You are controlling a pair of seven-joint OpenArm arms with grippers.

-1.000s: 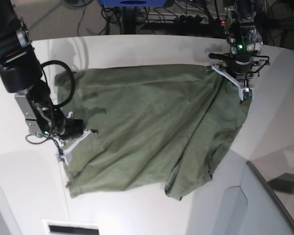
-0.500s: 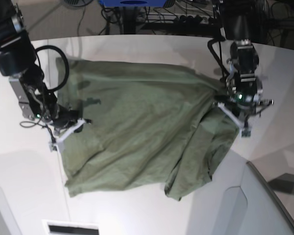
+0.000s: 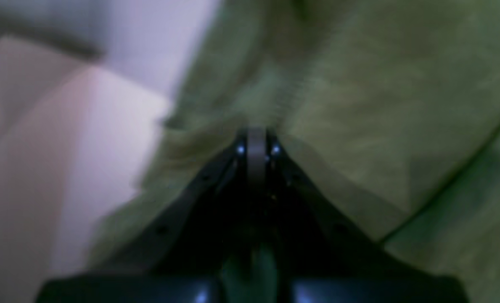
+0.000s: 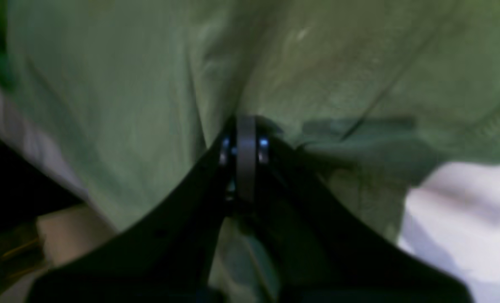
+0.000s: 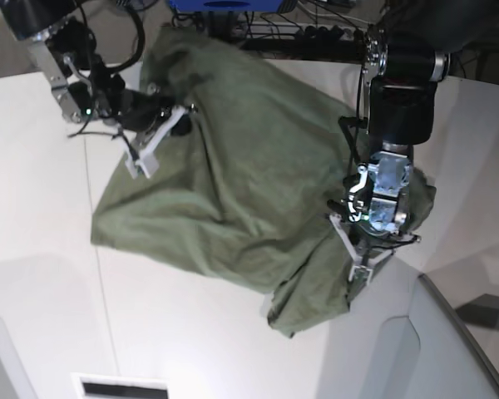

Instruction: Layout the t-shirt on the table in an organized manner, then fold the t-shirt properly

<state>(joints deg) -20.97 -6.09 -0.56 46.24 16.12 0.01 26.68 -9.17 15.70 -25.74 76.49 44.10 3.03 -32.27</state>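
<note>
We hold the olive t-shirt (image 5: 233, 166) on the white table (image 5: 33, 316) by two edges: right gripper (image 5: 154, 141) clamped far-left, left gripper (image 5: 362, 253) clamped near-right, cloth stretched diagonally between them.

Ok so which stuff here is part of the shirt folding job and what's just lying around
Part of the job:
t-shirt
table
left gripper, shut on the shirt
right gripper, shut on the shirt

Just lying about:
cables behind the table
grey panel at the corner

T-shirt (image 5: 233, 174) on table (image 5: 41, 274), betw. right pincer (image 5: 154, 141) & left pincer (image 5: 359, 249).
</note>
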